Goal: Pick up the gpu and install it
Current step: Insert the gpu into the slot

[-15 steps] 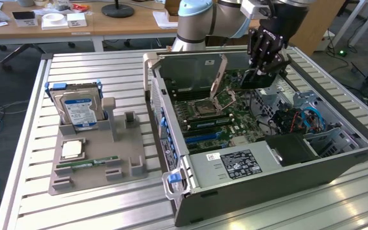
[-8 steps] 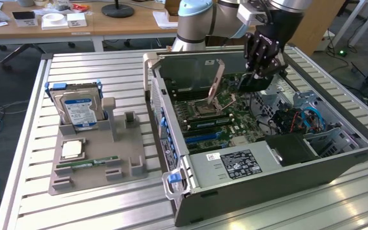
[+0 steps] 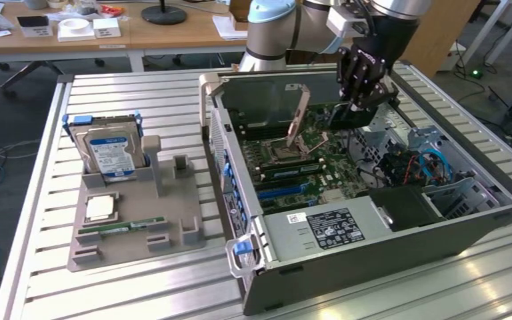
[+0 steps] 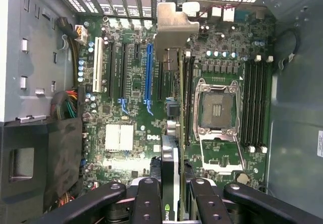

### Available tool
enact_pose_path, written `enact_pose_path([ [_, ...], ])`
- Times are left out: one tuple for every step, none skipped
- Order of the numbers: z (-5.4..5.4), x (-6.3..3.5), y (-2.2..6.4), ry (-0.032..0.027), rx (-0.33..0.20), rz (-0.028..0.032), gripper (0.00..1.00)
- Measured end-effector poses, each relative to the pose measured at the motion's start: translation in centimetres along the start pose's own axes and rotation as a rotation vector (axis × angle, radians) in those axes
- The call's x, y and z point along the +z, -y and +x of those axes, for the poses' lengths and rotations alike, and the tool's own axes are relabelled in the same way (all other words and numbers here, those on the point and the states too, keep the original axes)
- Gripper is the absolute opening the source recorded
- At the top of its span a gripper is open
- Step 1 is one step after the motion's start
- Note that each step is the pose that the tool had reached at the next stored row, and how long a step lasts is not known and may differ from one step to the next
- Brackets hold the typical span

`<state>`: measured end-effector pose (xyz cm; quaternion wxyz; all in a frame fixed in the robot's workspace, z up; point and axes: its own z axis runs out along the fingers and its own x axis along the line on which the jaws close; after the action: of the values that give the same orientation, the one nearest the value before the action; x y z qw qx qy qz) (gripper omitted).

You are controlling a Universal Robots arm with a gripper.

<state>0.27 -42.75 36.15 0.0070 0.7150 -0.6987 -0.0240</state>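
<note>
The gpu is a thin dark card seen edge-on, with its silver metal bracket at the far end. My gripper is shut on it, one black finger on each side. In the exterior view the gripper hangs inside the open computer case with the dark gpu below it, held above the green motherboard. In the wrist view the card's edge runs along the motherboard just beside the long blue slot. Whether the card touches a slot I cannot tell.
The open CPU socket and black memory slots lie beside the card. A power supply and cables fill the case's near end. On the exterior view's left, a grey holder carries a hard drive and a green RAM stick.
</note>
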Motion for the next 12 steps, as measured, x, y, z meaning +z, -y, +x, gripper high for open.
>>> enact_pose_path([
  [0.00,0.06,-0.05,0.0003,0.000,0.0004,0.27],
  [0.00,0.13,-0.11,0.0002,0.000,0.0017,0.27],
  [0.00,0.21,-0.20,-0.0001,0.000,0.0037,0.27],
  [0.00,0.28,-0.30,-0.0002,0.000,0.0060,0.27],
  [0.00,0.35,-0.40,-0.0001,0.002,0.0077,0.27],
  [0.00,0.40,-0.48,0.0000,0.006,0.0086,0.27],
  [0.00,0.46,-0.56,0.0003,0.013,0.0092,0.27],
  [0.00,0.50,-0.60,0.0005,0.021,0.0096,0.27],
  [0.00,0.55,-0.64,0.0008,0.030,0.0099,0.27],
  [0.00,0.57,-0.67,0.0010,0.037,0.0100,0.27],
  [0.00,0.60,-0.69,0.0013,0.044,0.0102,0.27],
  [0.00,0.64,-0.71,0.0015,0.047,0.0103,0.27],
])
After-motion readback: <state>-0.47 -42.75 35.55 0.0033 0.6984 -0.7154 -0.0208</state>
